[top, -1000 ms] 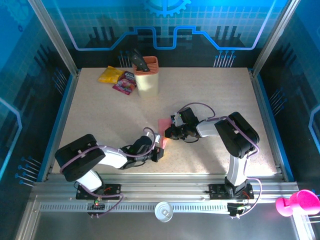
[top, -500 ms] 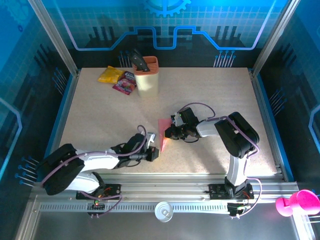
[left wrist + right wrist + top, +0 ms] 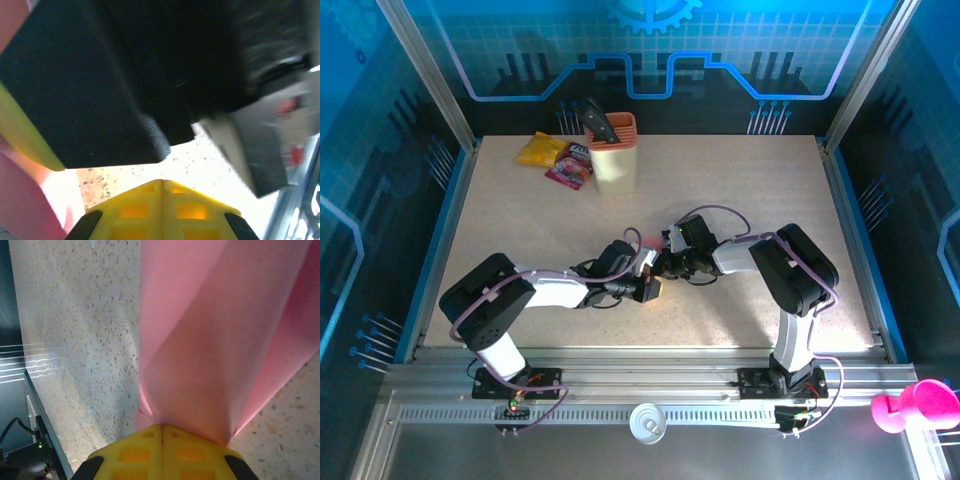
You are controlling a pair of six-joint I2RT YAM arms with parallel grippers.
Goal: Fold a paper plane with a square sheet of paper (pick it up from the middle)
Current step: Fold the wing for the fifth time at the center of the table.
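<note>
The pink sheet of paper [image 3: 215, 340] is folded with long creases and fans out ahead of my right gripper [image 3: 162, 429]. That gripper is shut on the paper's narrow end, low over the table. In the top view a small pink patch of the paper [image 3: 649, 244] shows beside the two grippers at mid-table. My left gripper [image 3: 162, 182] is shut with nothing between its yellow fingertips. It sits close under the black body of the right gripper, with pink paper [image 3: 20, 200] at its left. From above, the left gripper [image 3: 654, 288] lies just in front of the right gripper [image 3: 666, 266].
An orange-and-white holder [image 3: 613, 152] with a black tool stands at the back. A yellow packet [image 3: 542, 150] and a purple-pink packet [image 3: 570, 168] lie left of it. The raised table frame [image 3: 450, 230] runs along the sides.
My left arm has moved slightly up and further over the paper and now covers most of it beside the right gripper. The right arm has not moved.
</note>
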